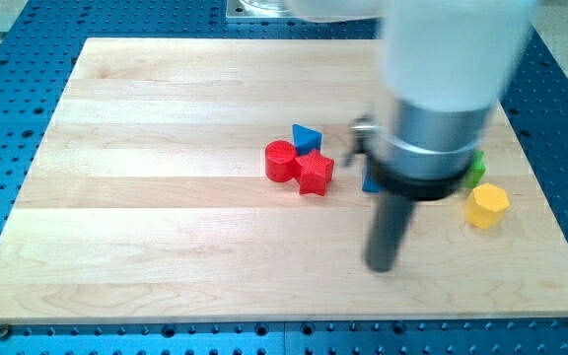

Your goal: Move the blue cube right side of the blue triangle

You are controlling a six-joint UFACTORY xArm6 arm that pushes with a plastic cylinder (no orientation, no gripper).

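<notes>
The blue cube [370, 182] is mostly hidden. Only a small blue bit shows, peeking out at the left edge of the big arm [442, 89]. I cannot see its full shape. It sits to the view's right of the blue triangle [306, 137], with bare wood between them.

The blue triangle is a small bright blue wedge with one point facing the view's right. It sits near the middle of the worktop [166, 197]. Just below it are two red blocks. The red round block [280, 162] is on the view's left, and the red star-shaped block [315, 173] is on the view's right. The two red blocks touch each other, and the triangle sits right against them.

On the view's right is a yellow block [486, 206] with many flat sides. A bit of a green block [476, 170] shows just above it, half hidden by the arm.

The arm is white on top, then silver, then a black ring. A dark rod comes down from it. My tip [380, 266] rests on the wood, toward the view's bottom from the blue cube and well apart from the red blocks. The tool is only this straight rod, with no parts to open or close.

The worktop is pale wood on a blue base with rows of little holes. I cannot see any words or labels.
</notes>
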